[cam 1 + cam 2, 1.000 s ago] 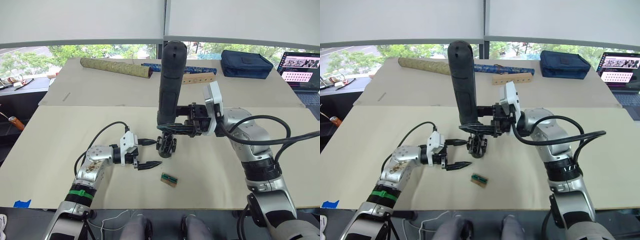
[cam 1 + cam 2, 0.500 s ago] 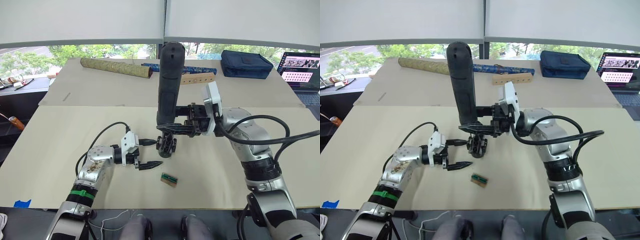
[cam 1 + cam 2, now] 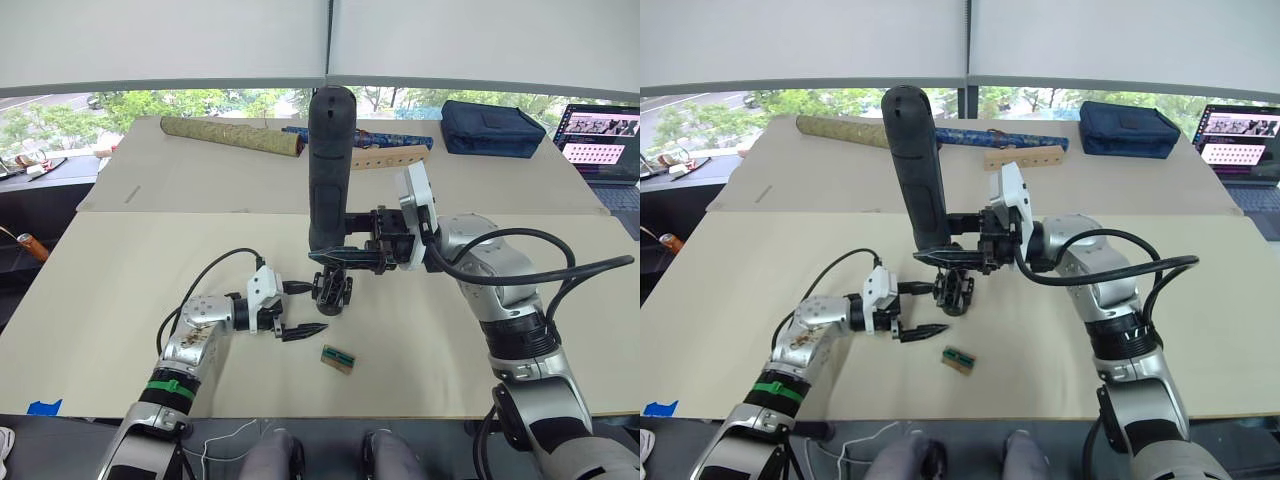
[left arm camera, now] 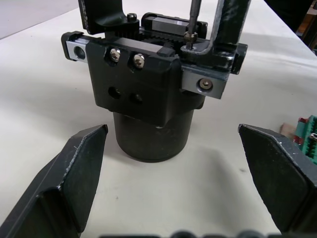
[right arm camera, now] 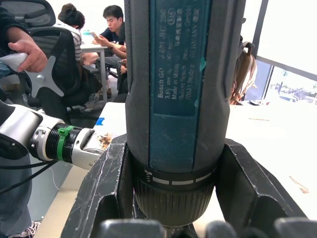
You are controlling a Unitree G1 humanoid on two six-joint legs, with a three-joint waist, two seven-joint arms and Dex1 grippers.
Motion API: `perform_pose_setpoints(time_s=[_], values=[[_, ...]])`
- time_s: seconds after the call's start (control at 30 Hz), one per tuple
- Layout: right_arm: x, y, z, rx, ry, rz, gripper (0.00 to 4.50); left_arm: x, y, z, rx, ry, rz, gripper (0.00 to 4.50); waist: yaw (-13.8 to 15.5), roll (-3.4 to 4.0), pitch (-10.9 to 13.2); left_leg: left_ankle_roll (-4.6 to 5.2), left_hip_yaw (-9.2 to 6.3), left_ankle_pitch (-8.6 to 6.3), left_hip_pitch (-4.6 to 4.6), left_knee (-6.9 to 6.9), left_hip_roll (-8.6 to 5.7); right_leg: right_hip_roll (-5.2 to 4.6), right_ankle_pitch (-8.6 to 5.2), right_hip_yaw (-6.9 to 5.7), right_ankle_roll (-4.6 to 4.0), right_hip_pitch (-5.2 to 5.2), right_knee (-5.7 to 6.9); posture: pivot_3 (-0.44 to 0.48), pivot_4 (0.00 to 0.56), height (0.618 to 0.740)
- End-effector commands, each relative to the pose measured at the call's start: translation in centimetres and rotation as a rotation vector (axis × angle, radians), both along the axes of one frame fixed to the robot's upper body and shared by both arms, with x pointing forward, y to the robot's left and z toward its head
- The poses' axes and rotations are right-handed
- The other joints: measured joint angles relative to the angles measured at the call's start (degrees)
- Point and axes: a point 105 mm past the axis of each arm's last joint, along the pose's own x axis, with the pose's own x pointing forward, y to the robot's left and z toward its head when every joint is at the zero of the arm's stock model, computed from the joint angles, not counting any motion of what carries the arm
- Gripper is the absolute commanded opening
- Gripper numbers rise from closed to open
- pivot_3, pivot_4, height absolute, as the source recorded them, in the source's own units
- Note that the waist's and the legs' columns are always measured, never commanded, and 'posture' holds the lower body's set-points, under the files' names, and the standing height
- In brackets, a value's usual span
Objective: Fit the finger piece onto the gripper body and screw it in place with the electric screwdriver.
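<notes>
The electric screwdriver (image 3: 330,170) stands upright, dark and thick, with my right gripper (image 3: 346,258) shut around its lower end; the right wrist view shows the fingers (image 5: 106,183) clamping its collar. Its thin bit (image 4: 191,20) points down onto a screw on top of the gripper body (image 3: 332,290), a black block on a round base (image 4: 148,136). A black upright piece (image 4: 232,22), apparently the finger piece, rises from the body beside the bit. My left gripper (image 3: 317,307) is open, its fingers (image 4: 74,173) spread on either side of the base without touching it.
A small green connector block (image 3: 338,360) lies on the table just in front of the body. Along the far edge are a patterned roll (image 3: 232,135), a wooden strip with holes (image 3: 390,155), a navy bag (image 3: 493,127) and a laptop (image 3: 600,145). People sit in the background (image 5: 89,44).
The screwdriver's top has leaned a little to the left. My left arm has edged slightly closer to the gripper body, gripper still open.
</notes>
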Motion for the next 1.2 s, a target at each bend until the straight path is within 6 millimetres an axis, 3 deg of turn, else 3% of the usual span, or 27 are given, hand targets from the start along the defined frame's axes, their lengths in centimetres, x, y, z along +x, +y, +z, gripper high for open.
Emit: perform_pose_setpoints(time_s=[0.03, 0.37, 0.9, 1.07, 1.2], values=[[-0.1, 0.1, 0.7, -0.004, -0.030, 0.004, 1.90, 0.4, -0.4, 0.8, -0.005, -0.038, -0.010, 4.50, -0.03, 0.00, 0.00, 0.00, 0.00, 0.00, 0.00, 0.00, 0.00, 0.00, 0.00, 0.00, 0.00, 0.00, 0.00, 0.000, 0.150, 0.734], [0.0, 0.1, 0.7, -0.008, -0.032, 0.000, 1.90, 1.6, -1.7, 0.9, 0.003, -0.035, -0.044, 4.50, -0.05, 0.00, 0.00, 0.00, 0.00, 0.00, 0.00, 0.01, -0.01, 0.00, 0.00, -0.01, 0.00, 0.00, 0.01, 0.000, 0.150, 0.734], [0.0, -0.1, 0.3, -0.018, -0.036, -0.025, 1.90, 1.6, -2.9, 0.1, 0.009, -0.009, -0.088, 4.50, -0.09, 0.00, 0.00, 0.01, -0.01, 0.00, 0.00, 0.02, 0.00, 0.00, 0.00, -0.01, 0.00, 0.00, 0.01, 0.000, 0.150, 0.734], [0.2, -0.2, -0.2, -0.043, -0.028, -0.041, 1.90, 1.5, -2.7, -0.3, 0.023, -0.005, -0.089, 2.41, -0.11, 0.00, 0.00, 0.01, -0.01, 0.00, 0.01, 0.01, 0.00, 0.00, 0.00, -0.01, 0.00, 0.01, 0.01, 0.000, 0.150, 0.734], [0.3, -0.1, -0.9, -0.067, -0.008, -0.042, 1.90, 1.3, -2.7, -0.7, 0.038, -0.008, -0.090, 2.33, -0.12, 0.00, 0.00, 0.01, -0.01, 0.00, 0.02, 0.01, 0.01, 0.00, 0.00, -0.04, 0.00, 0.01, 0.01, 0.000, 0.150, 0.734]])
